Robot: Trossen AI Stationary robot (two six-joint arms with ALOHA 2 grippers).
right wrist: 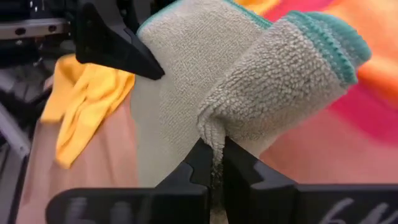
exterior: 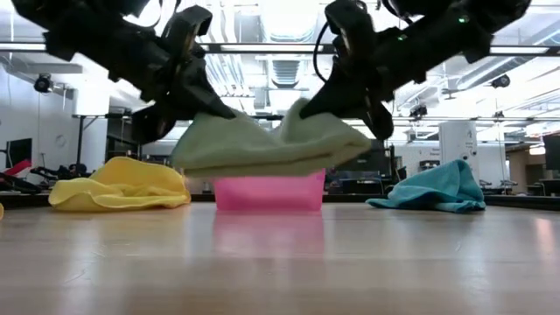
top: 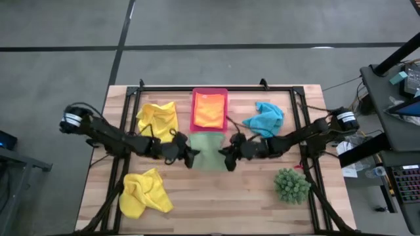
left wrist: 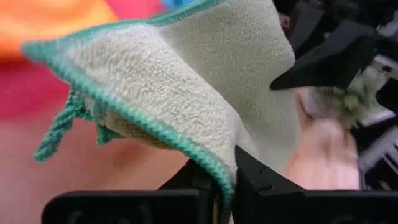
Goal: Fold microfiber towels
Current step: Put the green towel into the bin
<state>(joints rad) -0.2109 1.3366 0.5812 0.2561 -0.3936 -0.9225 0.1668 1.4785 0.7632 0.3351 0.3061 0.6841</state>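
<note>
A light green towel (exterior: 262, 144) with a teal hem hangs between my two grippers over the middle of the table, clear of the wood. My left gripper (top: 190, 156) is shut on its left side and my right gripper (top: 228, 157) on its right side. The towel (top: 209, 149) sags between them. An orange towel (top: 209, 110) lies in the pink tray (top: 193, 124) just behind. Two yellow towels lie on the table's left, one far (top: 158, 118) and one near (top: 144, 192). A turquoise towel (top: 264, 118) lies bunched at the far right. My left gripper pinches the towel's teal-hemmed edge (left wrist: 217, 163) between its two fingers, near a corner. It comes from the table's left, slanting down. The cloth rises from the fingers and droops over. My right gripper pinches a bunched fold (right wrist: 212, 138) of the towel's right side between its two fingers, coming from the table's right and slanting down. Several layers curl above the fingers; the towel hangs slack toward the other gripper.
A spiky green plant (top: 291, 185) stands near the right front. The black frame rails (top: 308, 151) run along both sides of the wooden table. Bare wood (top: 216, 203) lies in front of the grippers.
</note>
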